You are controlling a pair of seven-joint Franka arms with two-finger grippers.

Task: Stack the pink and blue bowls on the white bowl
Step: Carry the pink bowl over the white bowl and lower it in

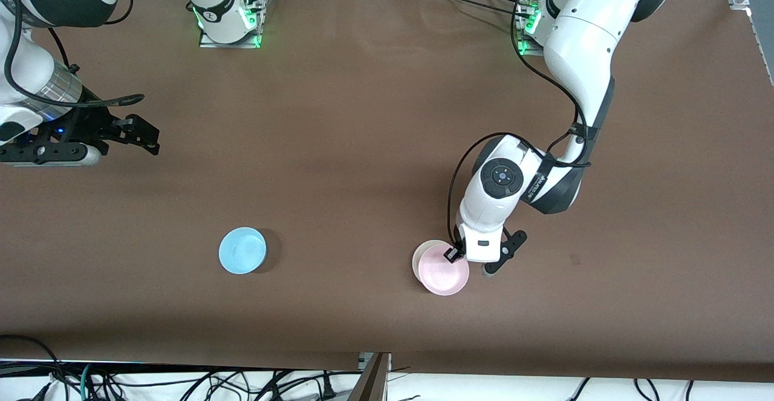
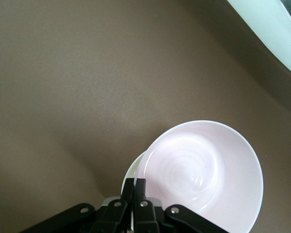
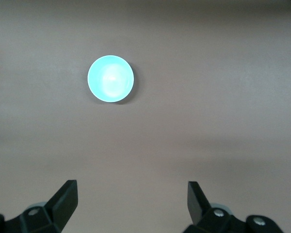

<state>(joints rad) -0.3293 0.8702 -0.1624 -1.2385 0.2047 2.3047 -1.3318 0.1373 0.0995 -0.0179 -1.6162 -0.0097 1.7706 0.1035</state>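
Observation:
The pale pink bowl [image 1: 444, 275] [image 2: 203, 174] sits off-centre over the white bowl [image 1: 418, 260] [image 2: 131, 171], of which only a thin crescent shows on the side toward the right arm's end. My left gripper [image 1: 452, 254] [image 2: 135, 183] is shut on the pink bowl's rim, at the edge farthest from the front camera. The light blue bowl [image 1: 242, 250] [image 3: 111, 78] stands alone on the brown table, toward the right arm's end. My right gripper [image 1: 134, 136] [image 3: 133, 194] waits open and empty, high over that end of the table, well apart from the blue bowl.
The brown table cover [image 1: 363, 147] spans the view. Its front edge [image 1: 387, 358] has cables and a bracket below it. Both arm bases [image 1: 230, 20] [image 1: 532, 26] stand along the edge farthest from the front camera. A pale strip [image 2: 276, 34] marks the table's edge.

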